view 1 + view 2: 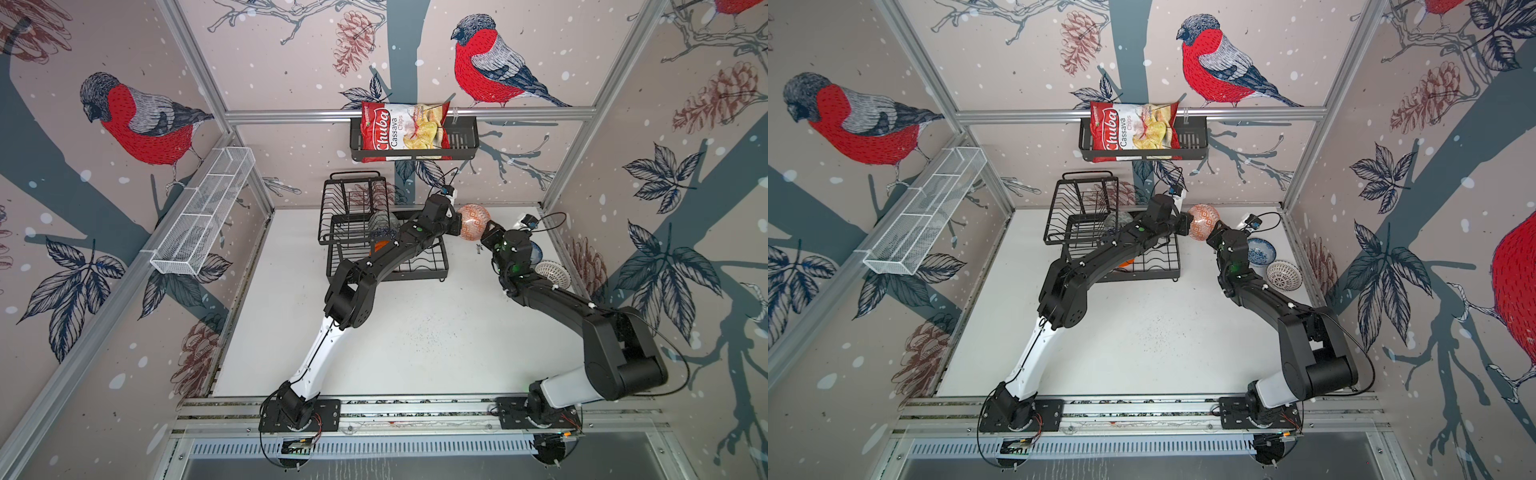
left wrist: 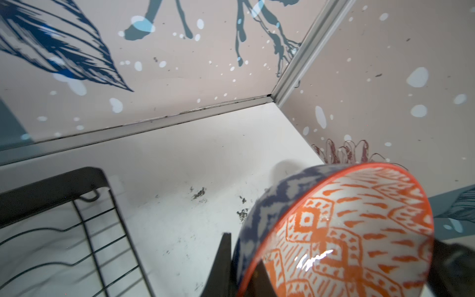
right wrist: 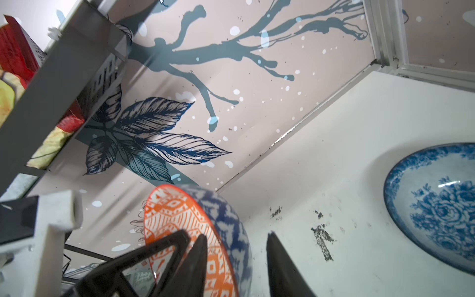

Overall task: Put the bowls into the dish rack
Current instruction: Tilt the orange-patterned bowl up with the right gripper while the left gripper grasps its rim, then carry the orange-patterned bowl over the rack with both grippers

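The left gripper (image 1: 456, 225) pinches the salmon-orange bowl (image 1: 473, 221) on edge, right gripper (image 1: 485, 233) spread around its rim; the dish rack (image 1: 353, 199) lies just left.

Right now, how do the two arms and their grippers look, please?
The left arm and right arm look alike: black curved links, one white link near a black base plate, thin black cables, small white clips, a green light near the wrist. The fingers are black and pointed.
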{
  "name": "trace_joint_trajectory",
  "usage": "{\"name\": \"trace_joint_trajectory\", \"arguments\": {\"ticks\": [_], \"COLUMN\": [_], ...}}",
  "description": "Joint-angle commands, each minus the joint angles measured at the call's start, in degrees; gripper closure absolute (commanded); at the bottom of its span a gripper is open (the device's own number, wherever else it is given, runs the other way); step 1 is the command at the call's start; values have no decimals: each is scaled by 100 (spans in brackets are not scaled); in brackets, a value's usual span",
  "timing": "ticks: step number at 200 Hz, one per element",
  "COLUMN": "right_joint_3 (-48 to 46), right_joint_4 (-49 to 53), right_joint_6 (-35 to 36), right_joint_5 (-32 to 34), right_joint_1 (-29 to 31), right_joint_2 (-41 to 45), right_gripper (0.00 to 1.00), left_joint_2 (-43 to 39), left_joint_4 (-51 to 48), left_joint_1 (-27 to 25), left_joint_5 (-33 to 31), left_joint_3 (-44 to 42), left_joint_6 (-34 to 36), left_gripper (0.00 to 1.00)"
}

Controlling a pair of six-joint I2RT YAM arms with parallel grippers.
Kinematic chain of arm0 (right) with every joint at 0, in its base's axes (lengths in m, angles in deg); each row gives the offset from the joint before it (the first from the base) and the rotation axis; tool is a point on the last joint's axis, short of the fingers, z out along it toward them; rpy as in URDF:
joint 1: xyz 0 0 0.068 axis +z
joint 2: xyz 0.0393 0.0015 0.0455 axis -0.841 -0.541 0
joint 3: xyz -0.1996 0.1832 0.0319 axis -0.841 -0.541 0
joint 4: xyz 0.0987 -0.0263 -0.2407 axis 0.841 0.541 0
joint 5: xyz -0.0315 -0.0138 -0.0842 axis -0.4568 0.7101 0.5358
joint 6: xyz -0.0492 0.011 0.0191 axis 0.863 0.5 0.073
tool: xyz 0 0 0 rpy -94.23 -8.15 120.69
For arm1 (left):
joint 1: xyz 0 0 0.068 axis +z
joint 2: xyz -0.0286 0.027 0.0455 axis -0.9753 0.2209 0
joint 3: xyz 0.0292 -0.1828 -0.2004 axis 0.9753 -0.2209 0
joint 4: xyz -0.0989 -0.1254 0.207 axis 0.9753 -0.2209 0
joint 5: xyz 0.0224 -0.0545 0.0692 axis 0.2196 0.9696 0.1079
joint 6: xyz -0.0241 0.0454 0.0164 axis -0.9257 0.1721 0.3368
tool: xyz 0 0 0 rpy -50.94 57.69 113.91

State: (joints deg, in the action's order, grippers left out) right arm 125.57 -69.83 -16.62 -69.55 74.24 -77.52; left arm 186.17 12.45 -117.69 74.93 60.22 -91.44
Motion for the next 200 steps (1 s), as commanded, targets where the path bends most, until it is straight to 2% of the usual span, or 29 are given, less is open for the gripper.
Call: {"name": "trace_joint_trajectory", "arguments": {"ticks": [1,26,54,74,107,129,159,200], "right_joint_3": [145,284,517,471,336,229,93,471], "right_joint_4": [250,591,775,367,-281,-719,-1178,-2033], "right_joint_6": [-385,-974,-1577,-2137,-2873,-3218,-3661,-4304], "right_joint_5": [-421,-1016,-1693,-2385,-2935,-3048,-2841,-3211], "right_joint_1": [-83,-214,-180,-180,-63,50,133,153], "right_joint_2": [125,296,253,179,97,88,-17,-721], "right_gripper": [44,28,21,16,14,14,14,16], "left_joint_2": [-550,-1169,-1526,-1566,-1540,-1514,-1504,-1399], "left_joint_4": [1120,2317,3529,4147,4701,5027,5448,5889], "left_joint_1": [2,6,-65,-143,-284,-323,-401,-659], "left_joint_5": [-731,-1466,-2079,-2348,-2799,-2816,-2760,-3040], "left_joint_3": [-705,-1978,-2904,-3227,-3417,-3528,-3682,-3718], "left_joint_6": [37,62,285,590,1086,1252,1520,2195], "left_gripper": [100,100,100,100,100,100,100,100]}}
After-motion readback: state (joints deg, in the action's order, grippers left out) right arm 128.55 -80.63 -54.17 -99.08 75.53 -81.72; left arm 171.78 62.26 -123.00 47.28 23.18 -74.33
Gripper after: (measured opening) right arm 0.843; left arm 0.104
